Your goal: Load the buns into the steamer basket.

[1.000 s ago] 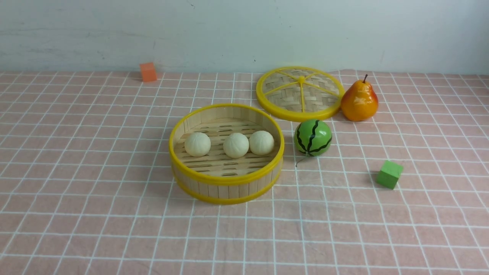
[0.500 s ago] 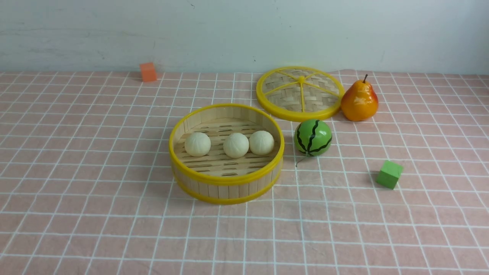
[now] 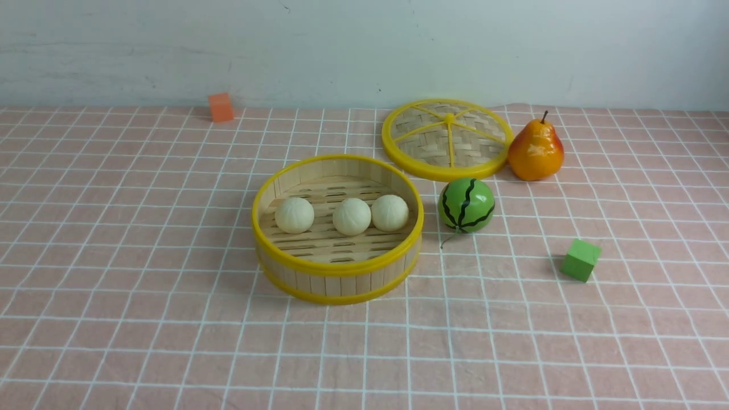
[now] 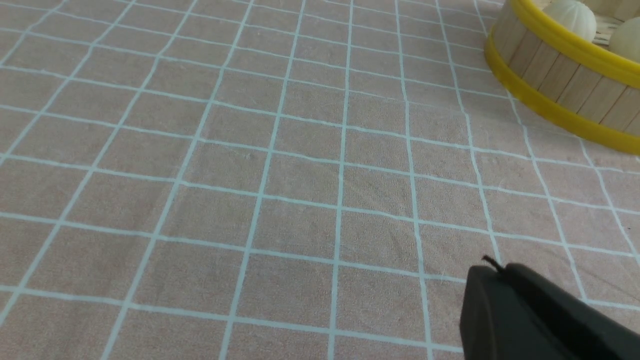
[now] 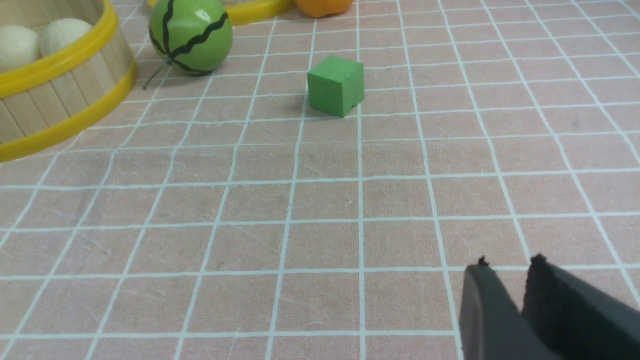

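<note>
Buns (image 3: pixel 351 216) in steamer basket (image 3: pixel 336 267); three, side by side.

Left gripper (image 4: pixel 492 270): matte black, rounded fingers. Right gripper (image 5: pixel 510 272): 2 matte black fingers, each tipped with a small nub.

We see three cream-white round buns (image 3: pixel 351 216) inside the slatted wooden steamer basket (image 3: pixel 338 283); the green striped ball (image 3: pixel 466 205) sits to its right.

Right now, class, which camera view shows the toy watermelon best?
The front view shows the watermelon whole, beside the steamer basket and in front of the woven lid. The right wrist view also shows it, but with its top cut off by the picture's edge. The left wrist view misses it.
</note>
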Controlling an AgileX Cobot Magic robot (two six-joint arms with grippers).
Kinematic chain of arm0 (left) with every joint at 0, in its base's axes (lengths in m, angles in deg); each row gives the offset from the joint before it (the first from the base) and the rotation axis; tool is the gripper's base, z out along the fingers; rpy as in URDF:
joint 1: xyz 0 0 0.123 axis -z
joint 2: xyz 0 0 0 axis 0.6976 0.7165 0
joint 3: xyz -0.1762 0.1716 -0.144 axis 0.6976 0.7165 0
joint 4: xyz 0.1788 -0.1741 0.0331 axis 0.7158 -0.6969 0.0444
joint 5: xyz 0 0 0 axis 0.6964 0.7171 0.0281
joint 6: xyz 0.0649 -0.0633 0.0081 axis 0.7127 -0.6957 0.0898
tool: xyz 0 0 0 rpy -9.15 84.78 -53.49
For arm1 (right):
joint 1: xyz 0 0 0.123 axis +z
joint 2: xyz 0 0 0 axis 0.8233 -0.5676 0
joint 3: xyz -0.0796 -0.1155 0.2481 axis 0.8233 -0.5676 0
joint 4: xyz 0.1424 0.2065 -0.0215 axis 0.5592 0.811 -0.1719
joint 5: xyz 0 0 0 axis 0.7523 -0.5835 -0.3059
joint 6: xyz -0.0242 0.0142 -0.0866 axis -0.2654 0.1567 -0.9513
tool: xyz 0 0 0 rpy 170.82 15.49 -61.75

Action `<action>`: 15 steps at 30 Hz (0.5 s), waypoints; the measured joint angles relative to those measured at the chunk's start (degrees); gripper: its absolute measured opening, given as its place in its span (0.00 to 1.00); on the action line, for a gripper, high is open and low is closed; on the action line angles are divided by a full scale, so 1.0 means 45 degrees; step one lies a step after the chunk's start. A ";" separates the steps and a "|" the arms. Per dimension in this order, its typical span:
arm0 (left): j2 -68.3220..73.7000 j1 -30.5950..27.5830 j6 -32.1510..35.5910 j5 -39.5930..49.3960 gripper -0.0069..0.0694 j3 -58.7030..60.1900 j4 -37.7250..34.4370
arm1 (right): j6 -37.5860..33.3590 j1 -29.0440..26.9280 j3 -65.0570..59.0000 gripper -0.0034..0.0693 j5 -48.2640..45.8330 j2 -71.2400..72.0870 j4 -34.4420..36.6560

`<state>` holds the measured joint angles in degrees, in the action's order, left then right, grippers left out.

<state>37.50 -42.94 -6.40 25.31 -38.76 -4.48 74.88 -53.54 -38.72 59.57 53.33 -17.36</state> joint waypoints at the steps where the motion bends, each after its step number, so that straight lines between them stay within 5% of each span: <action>1: 0.0000 0.0000 0.0000 0.0000 0.09 0.0000 0.0000 | 0.0000 0.0000 0.0000 0.22 0.0000 0.0000 0.0000; 15: 0.0000 0.0000 0.0000 0.0000 0.11 0.0000 0.0000 | 0.0000 0.0000 0.0000 0.25 0.0000 0.0000 0.0000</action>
<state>37.50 -42.94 -6.40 25.31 -38.76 -4.48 74.88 -53.54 -38.72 59.57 53.33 -17.36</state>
